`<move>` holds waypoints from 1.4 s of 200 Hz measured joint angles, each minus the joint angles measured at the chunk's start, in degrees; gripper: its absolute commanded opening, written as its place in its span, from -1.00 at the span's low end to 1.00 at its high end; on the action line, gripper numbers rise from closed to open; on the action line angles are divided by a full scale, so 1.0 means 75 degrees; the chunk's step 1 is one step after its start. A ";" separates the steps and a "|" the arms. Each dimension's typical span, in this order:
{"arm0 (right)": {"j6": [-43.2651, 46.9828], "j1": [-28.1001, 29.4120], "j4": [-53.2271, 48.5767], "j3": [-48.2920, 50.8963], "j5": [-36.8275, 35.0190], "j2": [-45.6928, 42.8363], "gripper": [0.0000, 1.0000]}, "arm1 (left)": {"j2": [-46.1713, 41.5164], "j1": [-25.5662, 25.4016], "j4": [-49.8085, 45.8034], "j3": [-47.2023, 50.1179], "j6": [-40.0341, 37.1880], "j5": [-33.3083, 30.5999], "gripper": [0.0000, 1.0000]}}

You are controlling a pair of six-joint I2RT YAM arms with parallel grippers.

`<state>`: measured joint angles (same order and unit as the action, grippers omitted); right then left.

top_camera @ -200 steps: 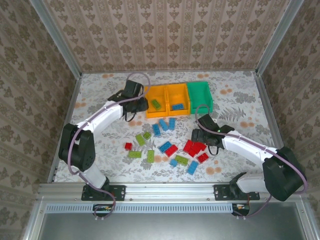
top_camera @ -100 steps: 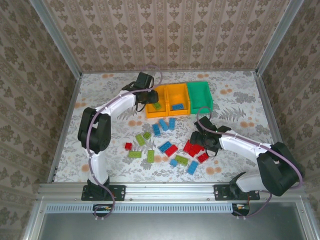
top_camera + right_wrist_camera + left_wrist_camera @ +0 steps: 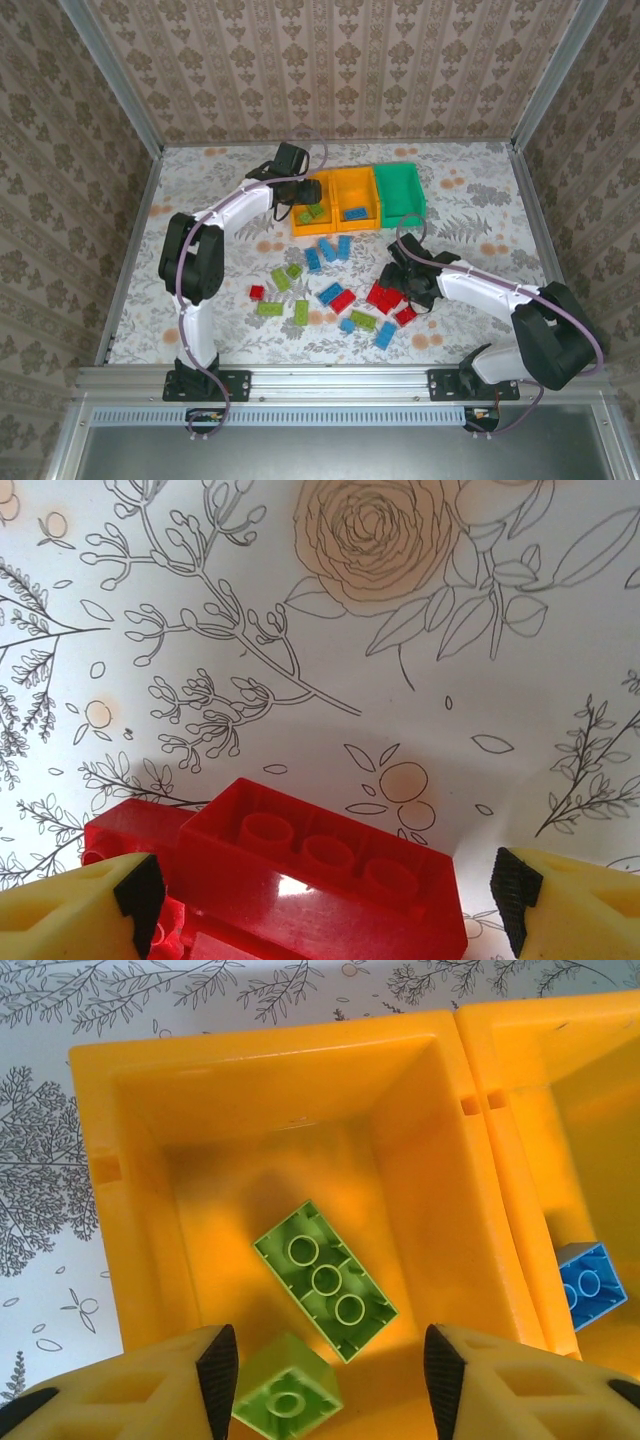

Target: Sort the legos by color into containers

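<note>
My left gripper (image 3: 304,193) hangs open over the left orange-yellow bin (image 3: 312,231). In the left wrist view a small lime green brick (image 3: 288,1392) sits free beside the left finger (image 3: 217,1360), and a longer green brick (image 3: 325,1280) lies on the bin floor (image 3: 140,1190). A blue brick (image 3: 590,1285) lies in the middle orange bin (image 3: 357,228). The green bin (image 3: 400,195) stands at the right of the row. My right gripper (image 3: 405,276) is low and open, straddling a red brick (image 3: 320,865) at the edge of the red cluster (image 3: 388,297).
Loose blue bricks (image 3: 328,250), green bricks (image 3: 280,280) and red bricks (image 3: 343,300) lie scattered on the floral table between the arms. A single red brick (image 3: 257,292) lies to the left. Metal frame rails and wallpapered walls close in the table.
My left gripper moved right over the left orange bin and opened; a second green brick now lies in that bin. My right gripper edged towards the red cluster.
</note>
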<state>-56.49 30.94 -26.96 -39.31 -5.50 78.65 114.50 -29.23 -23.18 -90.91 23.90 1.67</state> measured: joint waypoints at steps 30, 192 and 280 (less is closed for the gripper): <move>-0.0219 0.0000 -0.0006 0.0000 0.0026 0.0230 0.52 | 0.0000 -0.0009 0.0067 0.0023 -0.0125 0.0003 0.59; 0.1139 -0.1052 -0.1207 -0.3346 -0.1046 0.1355 0.26 | -0.2579 0.0201 -0.0003 0.3445 0.0184 -0.0691 0.78; 0.2836 -0.2206 -0.1119 -0.6274 -0.1008 0.4176 0.33 | -0.4109 0.0565 -0.0892 0.5397 0.1142 -0.1014 0.77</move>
<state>-35.22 14.39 -35.35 -86.37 -13.06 109.97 83.68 -24.99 -29.87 -50.43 32.47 -5.93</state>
